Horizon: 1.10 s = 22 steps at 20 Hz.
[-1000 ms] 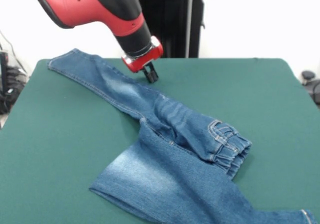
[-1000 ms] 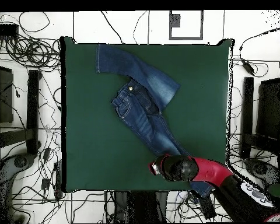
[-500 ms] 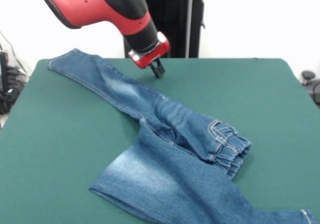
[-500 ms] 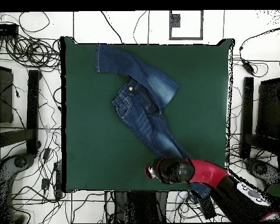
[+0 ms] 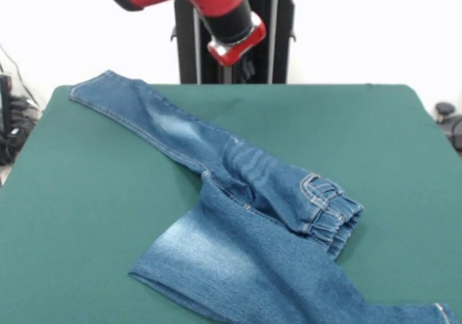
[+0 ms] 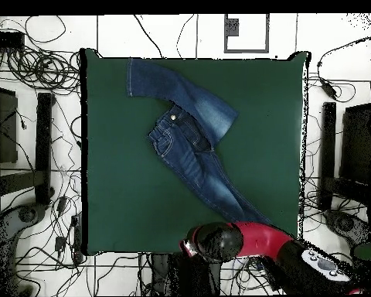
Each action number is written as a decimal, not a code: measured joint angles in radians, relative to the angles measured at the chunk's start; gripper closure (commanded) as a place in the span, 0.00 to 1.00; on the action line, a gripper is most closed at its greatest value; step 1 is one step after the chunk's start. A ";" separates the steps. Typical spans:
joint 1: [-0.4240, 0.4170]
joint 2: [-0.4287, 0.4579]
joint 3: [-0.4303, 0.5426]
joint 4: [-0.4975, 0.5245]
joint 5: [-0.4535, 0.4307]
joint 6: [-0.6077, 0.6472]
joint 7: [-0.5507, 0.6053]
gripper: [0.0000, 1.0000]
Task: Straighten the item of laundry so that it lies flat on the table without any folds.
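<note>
1. One garment, the jeans (image 5: 253,216), lies on the green worktop (image 5: 86,216) with nothing gripping it; the hand (image 5: 247,68) hangs above the worktop's edge nearest the pedestal, clear of the denim and carrying nothing.
2. Whether that hand is open or closed cannot be told, since its tips are dark against the dark pedestal in the front view and the overhead view shows only the arm's end (image 6: 208,241).
3. Being raised and well apart from the jeans, the arm leaves all but the end of one leg in sight from overhead, which judging by the pose suits a fresh look at the cloth before another pull.
4. Relative to the waistband (image 5: 330,212), one leg (image 5: 144,111) runs out straight and fairly flat toward the worktop corner beside the pedestal.
5. From that same waistband the other leg (image 5: 216,266) bends back at the crotch and crosses toward the opposite edge, so the pair makes a sharp angle rather than lying side by side.
6. Around the waistband the denim is bunched and raised by the elastic, and a fold shows where the two legs meet.
7. Faded pale patches mark both legs, and light stitching outlines a pocket (image 5: 314,187) just beside the waistband.
8. As a judgement, the task is unfinished: the bent leg needs swinging round and the crotch fold smoothing.
</note>
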 measured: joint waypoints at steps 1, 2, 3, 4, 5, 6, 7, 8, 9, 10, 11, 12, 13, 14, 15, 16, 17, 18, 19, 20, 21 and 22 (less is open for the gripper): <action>0.005 -0.024 0.000 0.006 0.000 0.000 0.000 1.00; 0.011 -0.048 0.000 0.012 0.000 0.000 0.000 1.00; 0.013 -0.060 0.000 0.013 0.000 -0.001 0.000 1.00; 0.016 -0.074 0.000 0.013 0.000 -0.002 0.000 1.00; 0.018 -0.084 0.000 0.013 0.000 -0.005 0.000 1.00; 0.022 -0.102 0.000 0.013 0.000 -0.013 0.000 1.00; 0.027 -0.121 0.000 0.013 0.000 -0.022 0.000 1.00; 0.029 -0.130 0.000 0.013 0.000 -0.029 0.000 1.00; 0.031 -0.137 0.000 0.013 0.000 -0.034 0.000 1.00; 0.036 -0.156 0.000 0.013 0.000 -0.053 0.000 1.00; 0.038 -0.161 0.000 0.014 -0.001 -0.059 0.000 1.00; 0.041 -0.170 0.000 0.013 0.000 -0.069 0.000 1.00; 0.044 -0.176 0.000 0.013 0.000 -0.077 0.000 1.00; 0.047 -0.182 0.000 0.014 -0.001 -0.086 0.000 1.00; 0.050 -0.188 0.000 0.014 -0.001 -0.094 0.000 1.00; 0.053 -0.197 0.000 0.014 0.000 -0.106 0.000 1.00; 0.056 -0.205 0.001 0.014 -0.001 -0.116 0.000 1.00; 0.057 -0.213 0.001 0.014 0.000 -0.124 0.000 1.00; 0.057 -0.226 0.001 0.014 -0.001 -0.130 0.000 1.00; 0.057 -0.232 0.001 0.013 -0.001 -0.129 0.000 1.00; 0.057 -0.240 0.001 0.012 -0.001 -0.129 0.000 1.00; 0.058 -0.248 0.001 0.011 -0.001 -0.129 0.000 1.00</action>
